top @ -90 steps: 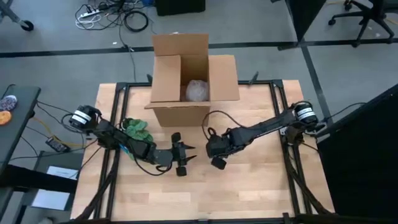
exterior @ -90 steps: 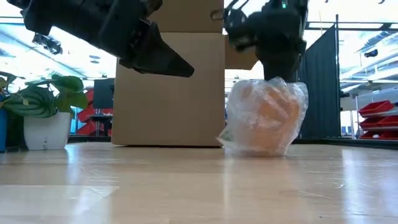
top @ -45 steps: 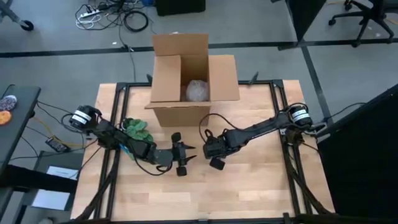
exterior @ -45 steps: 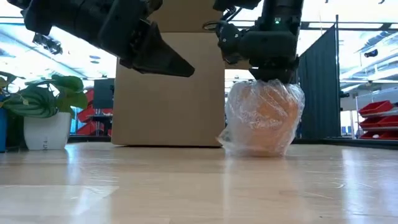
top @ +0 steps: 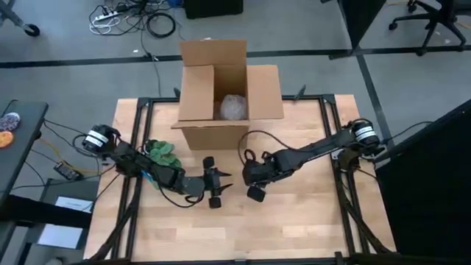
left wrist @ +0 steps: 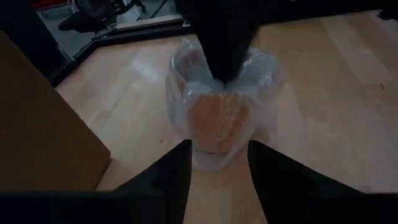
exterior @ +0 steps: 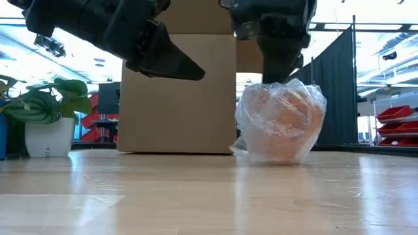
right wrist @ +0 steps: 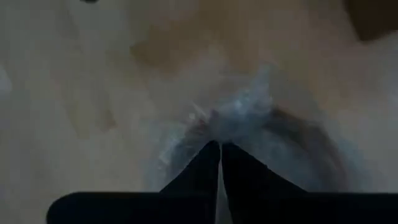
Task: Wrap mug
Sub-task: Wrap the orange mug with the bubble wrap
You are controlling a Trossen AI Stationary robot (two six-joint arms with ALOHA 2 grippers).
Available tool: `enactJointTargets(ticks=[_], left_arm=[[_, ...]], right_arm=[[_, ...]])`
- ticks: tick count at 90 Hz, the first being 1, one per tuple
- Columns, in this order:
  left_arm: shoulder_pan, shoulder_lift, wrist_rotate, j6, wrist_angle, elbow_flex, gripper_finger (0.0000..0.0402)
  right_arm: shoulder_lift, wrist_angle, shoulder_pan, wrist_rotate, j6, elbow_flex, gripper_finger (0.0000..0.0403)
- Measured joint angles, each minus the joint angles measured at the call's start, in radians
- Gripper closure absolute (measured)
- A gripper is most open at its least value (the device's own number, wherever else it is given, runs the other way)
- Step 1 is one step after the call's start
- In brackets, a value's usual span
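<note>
The pale wooden worktop (exterior: 196,196) carries the wrapped mug (exterior: 279,124), right end effector (right wrist: 220,149) pinched together on its wrap. Left end effector (left wrist: 217,165) hovers apart nearby. Beyond: cardboard box (exterior: 176,91), potted plant (exterior: 46,114), red bins (exterior: 395,114). No readable writing.

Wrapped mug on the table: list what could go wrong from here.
1. The right end effector looks pinched shut on the wrap's top only. A lift could likely slide the film off, dropping the mug.
2. The wrap looks loose, flaring out at the base, so it may unravel once released.
3. The left end effector hovers open close by, pointing at the mug; a forward move could knock it toward the right arm.
</note>
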Motion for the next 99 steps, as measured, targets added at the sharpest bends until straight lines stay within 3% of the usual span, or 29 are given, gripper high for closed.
enactJointTargets(ticks=[11,46,99], left_arm=[[0.0,0.0,-0.001,0.0,-0.002,0.0,0.0259],[0.0,0.011,-0.001,-0.001,0.001,0.0,0.0259],[0.0,0.011,-0.001,-0.001,-0.001,0.0,0.0259]], right_arm=[[0.043,0.09,-0.004,-0.018,-0.017,-0.028,0.0403],[0.116,-0.015,-0.034,0.0,-0.018,-0.027,0.0403],[0.001,-0.24,0.011,0.004,0.012,0.034,0.0403]])
